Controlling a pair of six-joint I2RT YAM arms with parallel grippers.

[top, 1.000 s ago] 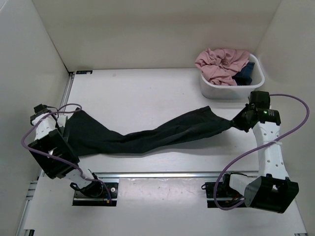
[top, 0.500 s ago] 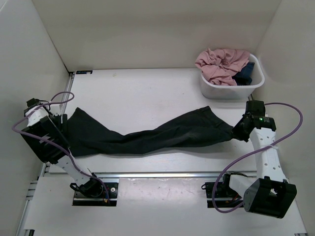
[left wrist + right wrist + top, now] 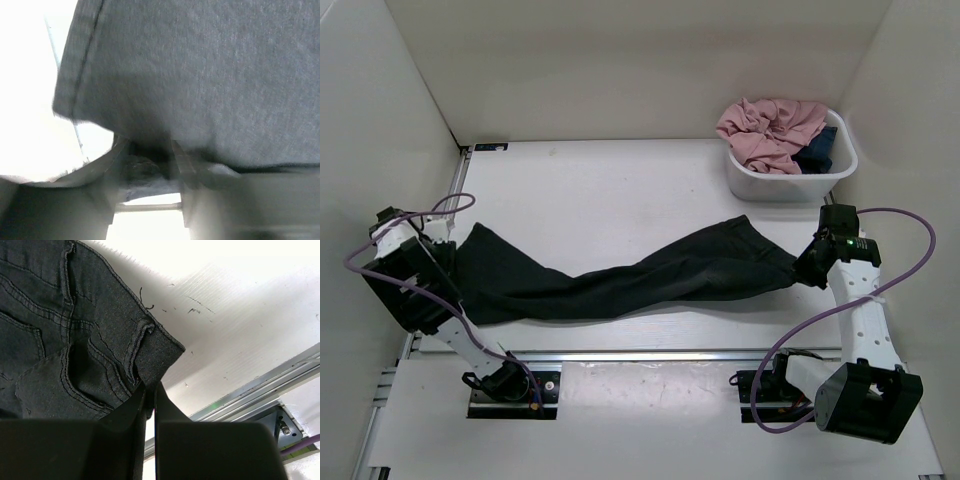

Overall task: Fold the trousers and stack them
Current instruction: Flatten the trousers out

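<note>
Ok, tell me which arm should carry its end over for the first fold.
Left, probably. The left gripper is partly open at the hem end of the trousers; the right gripper pins the waistband close to the tub, so it suits anchoring.

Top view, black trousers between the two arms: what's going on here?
Only the right arm holds the black trousers stretched out across the table. The left gripper is partly open at the leg end, and the right gripper is pinching the waistband by a belt loop. The cloth sags onto the table in the middle, and no fold has been made yet. A white tub at the far right holds a pink garment and a dark blue garment.
</note>
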